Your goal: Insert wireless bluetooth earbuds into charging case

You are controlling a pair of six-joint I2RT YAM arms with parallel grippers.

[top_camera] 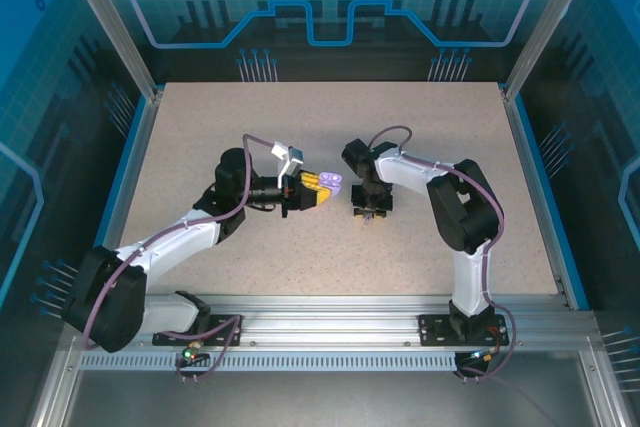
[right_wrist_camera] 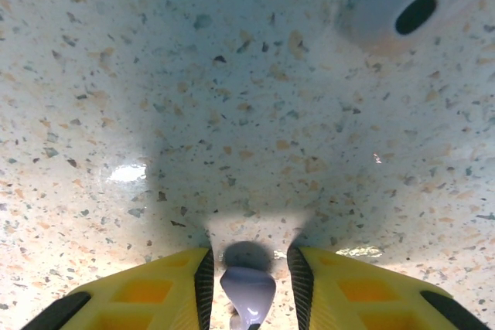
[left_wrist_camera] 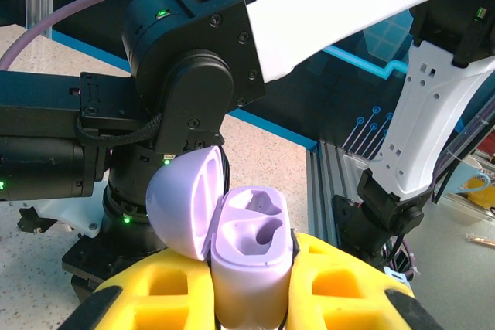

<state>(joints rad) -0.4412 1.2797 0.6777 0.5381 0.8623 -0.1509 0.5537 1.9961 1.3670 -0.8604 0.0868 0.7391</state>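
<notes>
One lavender earbud (right_wrist_camera: 247,293) is sitting between the yellow fingers of the right end effector (right_wrist_camera: 247,268), which is standing part open around it, low over the speckled worktop (right_wrist_camera: 193,113). Whether it is touching the surface, I cannot tell. A second, paler earbud (right_wrist_camera: 393,7) is lying on the worktop, well apart from those fingers, and I am judging that it is waiting for its own turn. The charging case (left_wrist_camera: 251,264) is being held by the left end effector (left_wrist_camera: 251,299), which is pressing on its body from both sides. The lid (left_wrist_camera: 182,202) is swung open to one side and both sockets are looking empty. The case is being kept near the right arm, probably so that the lavender earbud needs only a short way to its socket.
</notes>
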